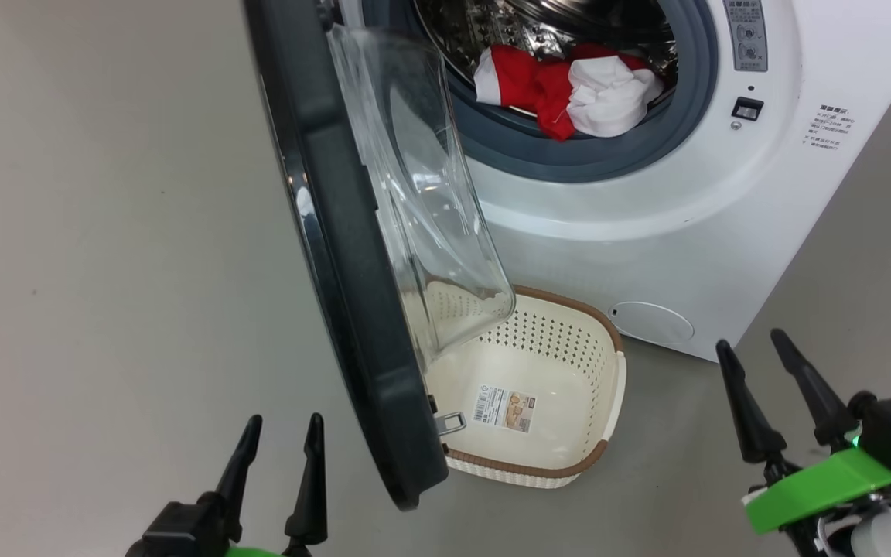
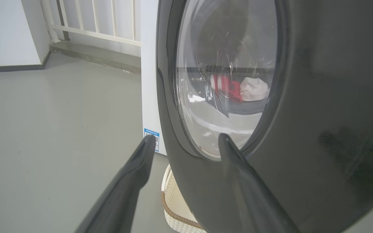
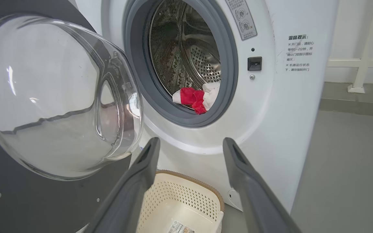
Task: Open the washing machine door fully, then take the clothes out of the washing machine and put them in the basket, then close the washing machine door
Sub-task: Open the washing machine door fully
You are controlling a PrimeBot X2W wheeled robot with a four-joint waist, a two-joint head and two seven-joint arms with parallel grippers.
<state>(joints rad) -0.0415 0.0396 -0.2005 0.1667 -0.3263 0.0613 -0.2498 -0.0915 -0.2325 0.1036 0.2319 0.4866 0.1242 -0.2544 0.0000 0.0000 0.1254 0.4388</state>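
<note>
Head view: door (image 1: 353, 309) standing partway open over the basket (image 1: 617, 379), which sits before the washer (image 1: 646, 232) to catch the clothes (image 1: 569, 89) lying just inside it; left gripper (image 1: 284, 420) and right gripper (image 1: 751, 340) hang wide, empty.

A grey floor (image 1: 105, 232) runs back to a white railing (image 2: 96, 34) and wall (image 2: 5, 32).

Bright light, soft shadows, glare on washing machine door (image 3: 53, 97) — edges perhaps bowed
</note>
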